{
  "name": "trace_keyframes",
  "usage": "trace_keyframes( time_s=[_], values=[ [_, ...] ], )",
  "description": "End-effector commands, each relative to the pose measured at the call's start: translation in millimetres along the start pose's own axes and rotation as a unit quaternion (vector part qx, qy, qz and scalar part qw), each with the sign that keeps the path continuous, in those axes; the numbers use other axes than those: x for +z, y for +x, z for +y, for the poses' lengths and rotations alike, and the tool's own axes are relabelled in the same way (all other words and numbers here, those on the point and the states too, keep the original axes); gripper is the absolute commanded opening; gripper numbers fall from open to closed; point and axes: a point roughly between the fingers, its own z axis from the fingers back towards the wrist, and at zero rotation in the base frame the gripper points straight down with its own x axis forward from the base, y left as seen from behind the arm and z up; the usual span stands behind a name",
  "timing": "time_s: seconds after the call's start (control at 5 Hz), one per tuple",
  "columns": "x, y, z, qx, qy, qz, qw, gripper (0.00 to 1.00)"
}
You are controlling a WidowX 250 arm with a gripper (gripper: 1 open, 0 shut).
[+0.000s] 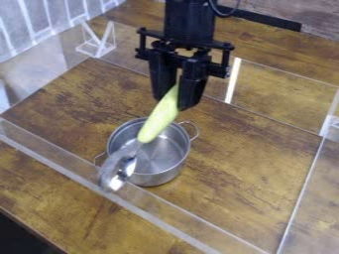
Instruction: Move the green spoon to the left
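Dangling green spoon (157, 123), pot (149, 157) beneath

The arm (189, 15) is black and boxy; its tool (185, 84) has a crossbar and two long dark fingers (195, 79).

One camera alone watches me, set high off the near left corner of the wooden table (265, 169), looking down and across toward the far edge, near enough that my arm is cut off at the top.
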Motion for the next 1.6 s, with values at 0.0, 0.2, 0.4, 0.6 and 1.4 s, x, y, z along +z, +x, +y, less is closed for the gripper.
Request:
trace_keyframes(
  time_s=[0.0, 0.2, 0.4, 0.6, 1.4],
  values=[
    [19.9, -8.4, 13, 0.017, -0.002, -0.044, 0.9989, 0.0],
    [19.5, -11.7, 16, 0.003, 0.0, -0.042, 0.9991, 0.0],
    [24.2, -9.9, 29, -0.002, 0.0, -0.044, 0.999, 0.0],
    [25.7, -16.1, 61, 0.004, 0.003, -0.048, 0.9988, 0.0],
    [-7.6, -3.7, 144, -0.012, -0.014, -0.064, 0.9978, 0.0]
  ],
)
